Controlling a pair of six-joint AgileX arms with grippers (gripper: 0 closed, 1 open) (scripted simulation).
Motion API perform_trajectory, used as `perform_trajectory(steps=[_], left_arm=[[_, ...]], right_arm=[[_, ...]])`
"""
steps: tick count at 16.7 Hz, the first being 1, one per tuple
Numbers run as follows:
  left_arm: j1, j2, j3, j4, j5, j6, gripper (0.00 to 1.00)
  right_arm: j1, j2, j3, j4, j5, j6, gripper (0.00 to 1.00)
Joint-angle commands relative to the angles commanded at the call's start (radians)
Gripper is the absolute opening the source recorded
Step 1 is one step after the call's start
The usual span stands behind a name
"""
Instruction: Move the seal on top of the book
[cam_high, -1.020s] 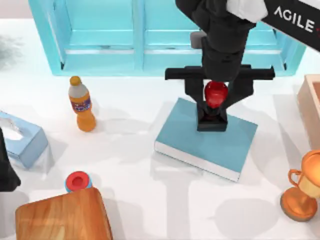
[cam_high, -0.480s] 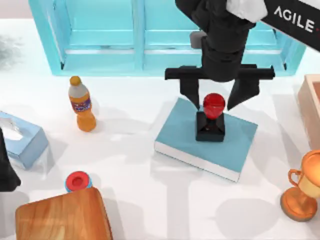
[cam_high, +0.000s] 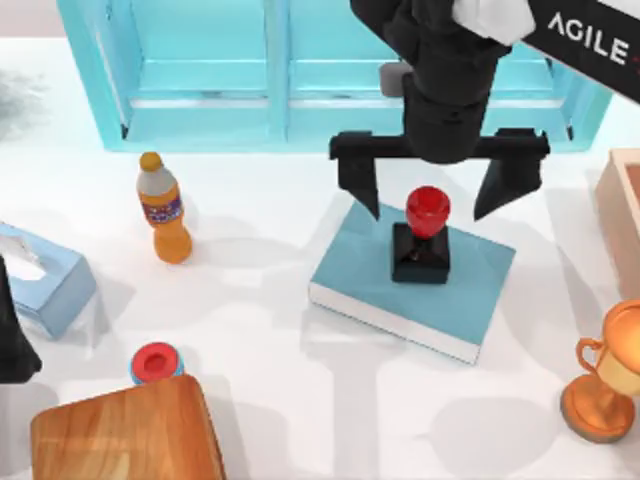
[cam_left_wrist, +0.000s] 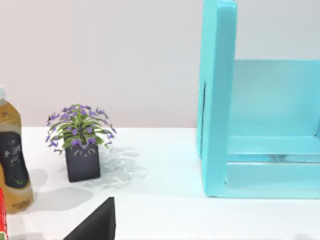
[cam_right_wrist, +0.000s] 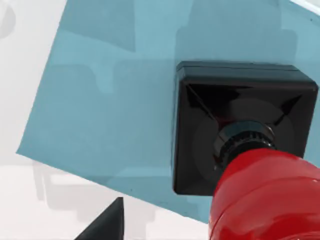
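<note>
Small seal with glossy red knob on a black square block (cam_high: 423, 237) stands upright on the large teal-blue hardcover book with white page edges (cam_high: 370, 270), in the upper half of the cover, right of frame centre in the top view. Right wrist view: black block (cam_right_wrist: 215, 125) sits flat on the teal cover (cam_right_wrist: 100, 100), red knob close to the camera.

Right pincer (cam_high: 438, 192) hangs above the seal, released: fingers spread wide, one on each side of the red knob, neither touching it. One fingertip (cam_high: 365, 195) is over the book's upper left corner, the other is above the book's upper right edge.

Left arm (cam_high: 12, 335) parked at the left edge of the frame; cannot tell its pincer state.

Also on the white surface (cam_high: 270, 380):
- orange drink bottle (cam_high: 163, 208), left of centre
- pale blue tissue box (cam_high: 45, 280), far left
- red-capped round blue item (cam_high: 155, 363), lower left
- wooden board (cam_high: 125, 430), bottom left
- gold trophy (cam_high: 605, 385), lower right
- turquoise open shelf unit (cam_high: 200, 70), along the top

Left wrist view: potted purple-flower plant (cam_left_wrist: 80, 140) beside the turquoise shelf's side wall (cam_left_wrist: 215, 100).
</note>
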Motion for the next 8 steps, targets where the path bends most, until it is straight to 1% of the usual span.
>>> perform_trajectory(steps=[4,8], left_arm=[[0.0,0.0,0.0,0.0,0.0,0.0,1.0],[0.0,0.0,0.0,0.0,0.0,0.0,1.0]], right_arm=[[-0.001,0.002,0.003,-0.004,0.001,0.0,1.0],[0.0,0.016,0.094,-0.08,0.001,0.0,1.0]])
